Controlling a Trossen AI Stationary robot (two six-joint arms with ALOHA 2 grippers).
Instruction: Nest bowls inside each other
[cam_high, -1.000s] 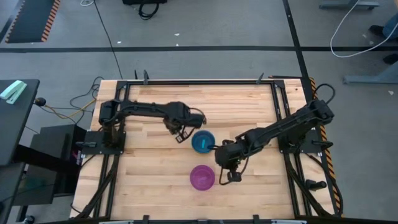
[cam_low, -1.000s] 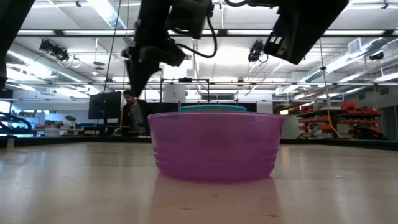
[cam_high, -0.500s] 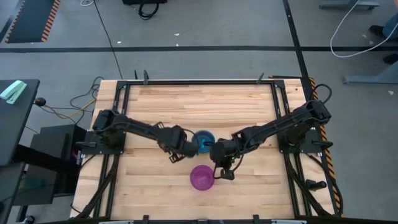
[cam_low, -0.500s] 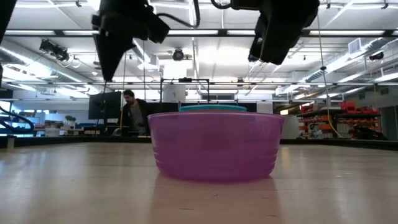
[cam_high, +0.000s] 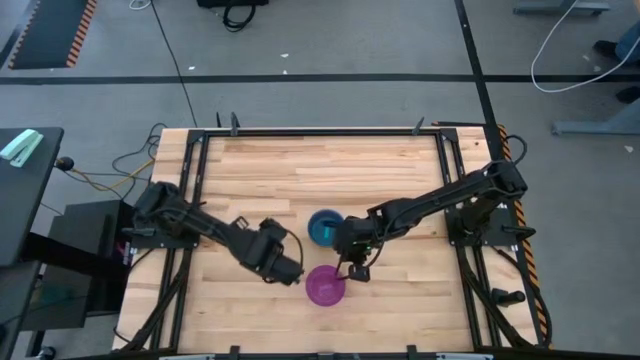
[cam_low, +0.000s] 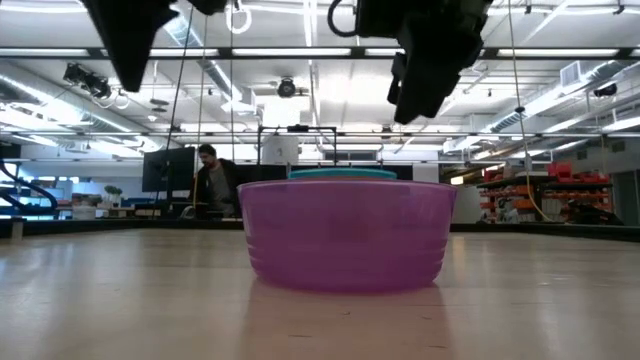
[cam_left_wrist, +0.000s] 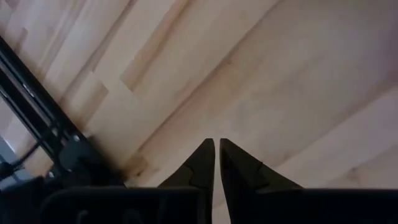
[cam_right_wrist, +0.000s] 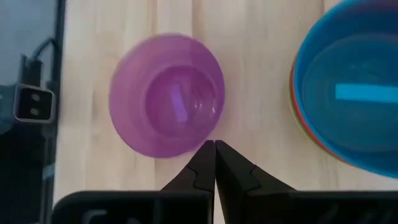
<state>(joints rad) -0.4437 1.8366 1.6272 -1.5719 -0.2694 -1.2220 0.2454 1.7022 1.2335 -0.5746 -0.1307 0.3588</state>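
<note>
A purple bowl (cam_high: 325, 286) stands upright on its base, alone, near the table's near edge; it fills the middle of the low view (cam_low: 345, 235). Just beyond it sits a blue bowl (cam_high: 324, 227), uppermost of a nested stack; orange and green rims (cam_right_wrist: 300, 127) peek out under it. My left gripper (cam_high: 297, 278) is almost shut and hovers left of the purple bowl, over bare wood (cam_left_wrist: 216, 144). My right gripper (cam_high: 357, 270) (cam_low: 425, 70) is shut and hangs above the purple bowl's right rim (cam_right_wrist: 215, 144). In the low view it is well above the bowl. No other bowl colours show.
Black frame rails (cam_high: 190, 180) run along the table's edges, and the arm bases stand at the left and right sides. Bare wood (cam_high: 320, 170) stretches toward the far edge. In the low view a person (cam_low: 212, 180) sits in the room behind the table.
My left gripper has left the blue bowl's side and moved toward the table's near edge, ending left of the purple bowl. My right gripper has shifted a little toward the table's left, closer to the purple bowl. The bowls have stayed put.
</note>
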